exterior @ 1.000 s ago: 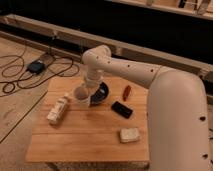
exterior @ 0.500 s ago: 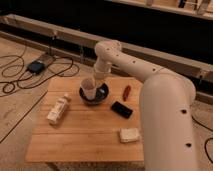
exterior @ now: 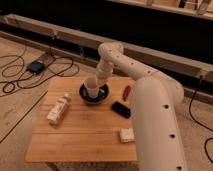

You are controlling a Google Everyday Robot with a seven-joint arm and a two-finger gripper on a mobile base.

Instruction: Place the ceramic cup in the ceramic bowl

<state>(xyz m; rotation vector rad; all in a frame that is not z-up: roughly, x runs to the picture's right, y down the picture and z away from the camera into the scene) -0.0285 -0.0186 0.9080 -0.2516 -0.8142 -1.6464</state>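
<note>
The white ceramic cup [exterior: 91, 86] stands tilted inside the black ceramic bowl [exterior: 95, 96] at the back middle of the wooden table [exterior: 80, 130]. My gripper [exterior: 100, 77] is right at the cup's upper right rim, reaching down from the white arm [exterior: 145, 95] that comes in from the right. The contact between gripper and cup is hidden by the wrist.
A white labelled bottle [exterior: 57, 109] lies on the left of the table. A flat black phone-like object [exterior: 120, 109] and a red object [exterior: 127, 92] lie right of the bowl. A pale block [exterior: 126, 135] is near the front right. Cables and a power brick [exterior: 36, 66] are on the floor.
The gripper moved the cup from the bowl's left side to over and into the bowl. The arm swung toward the back right.
</note>
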